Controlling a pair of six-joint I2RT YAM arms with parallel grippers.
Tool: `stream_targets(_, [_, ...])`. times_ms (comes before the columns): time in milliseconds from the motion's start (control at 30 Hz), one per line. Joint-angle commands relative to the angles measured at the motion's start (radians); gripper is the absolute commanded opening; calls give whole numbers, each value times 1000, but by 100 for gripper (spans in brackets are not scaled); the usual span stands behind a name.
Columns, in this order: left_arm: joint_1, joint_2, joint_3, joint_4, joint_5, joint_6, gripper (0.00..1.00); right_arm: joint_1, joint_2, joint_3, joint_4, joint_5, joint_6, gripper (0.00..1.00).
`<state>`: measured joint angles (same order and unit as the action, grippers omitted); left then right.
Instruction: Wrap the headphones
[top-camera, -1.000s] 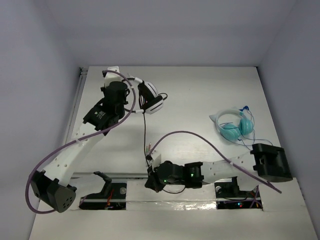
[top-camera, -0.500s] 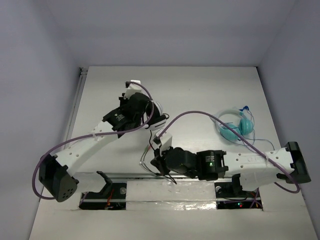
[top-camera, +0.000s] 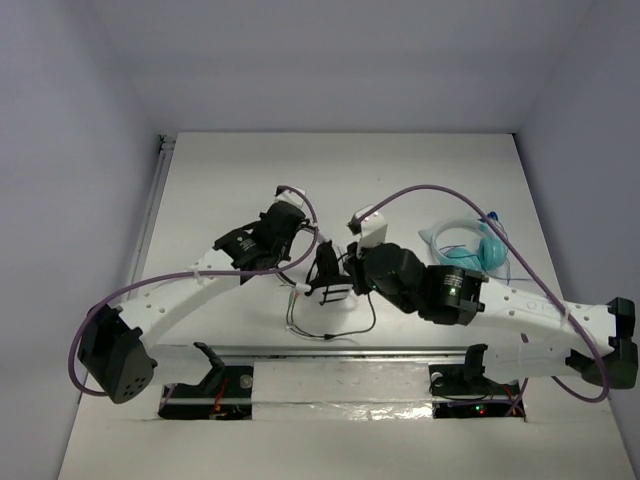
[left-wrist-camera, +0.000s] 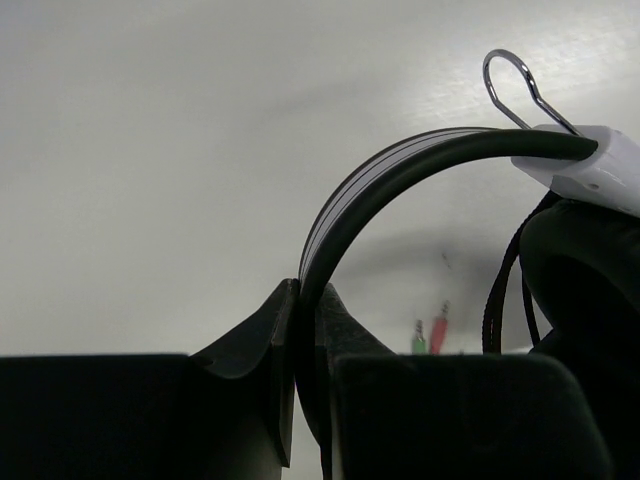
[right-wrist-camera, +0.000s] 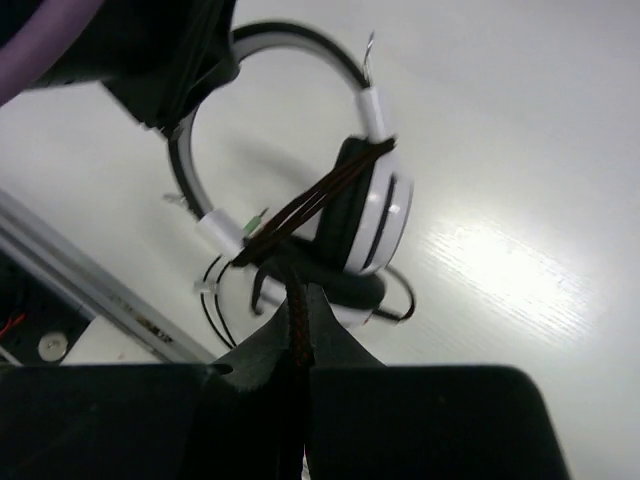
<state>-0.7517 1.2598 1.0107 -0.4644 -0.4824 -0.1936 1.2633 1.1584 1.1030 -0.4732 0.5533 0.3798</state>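
The black-and-white headphones (top-camera: 330, 275) hang in mid-table between both arms. My left gripper (left-wrist-camera: 307, 300) is shut on the thin black headband (left-wrist-camera: 400, 175); it shows in the top view (top-camera: 300, 240) too. My right gripper (right-wrist-camera: 297, 300) is shut on the braided cable (right-wrist-camera: 297, 320), which runs up across the white-rimmed earcup (right-wrist-camera: 375, 215) in a few turns. In the top view my right gripper (top-camera: 345, 275) sits just right of the earcups. Slack cable (top-camera: 330, 330) loops on the table below, and the green and red plugs (left-wrist-camera: 428, 335) show behind.
Teal headphones (top-camera: 470, 250) with a thin blue cable lie at the right, partly under my right arm's purple hose. A metal rail (top-camera: 330, 352) runs along the near table edge. White walls close in the table at back and sides.
My left arm moved the headphones right and nearer mid-table. My right gripper swung from the near edge up to beside the earcups, carrying the cable. The cable slack now lies looped below.
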Motion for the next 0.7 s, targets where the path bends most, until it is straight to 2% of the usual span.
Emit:
stream_targets(0, [-5,-63,9,70,174,6,0,-48,-29,17,13,-22,-74,0])
stream_targets(300, [-63,-7,34,99,369,25,0,-58,81,95,34,-76,-125,0])
stream_targets(500, [-72,-2,39,112,367,-29,0,-79,81,86,48,-113,-122,0])
stream_targets(667, [-72,-26,5,164,522,-53,0,-106,61,40,53,-41,-105,0])
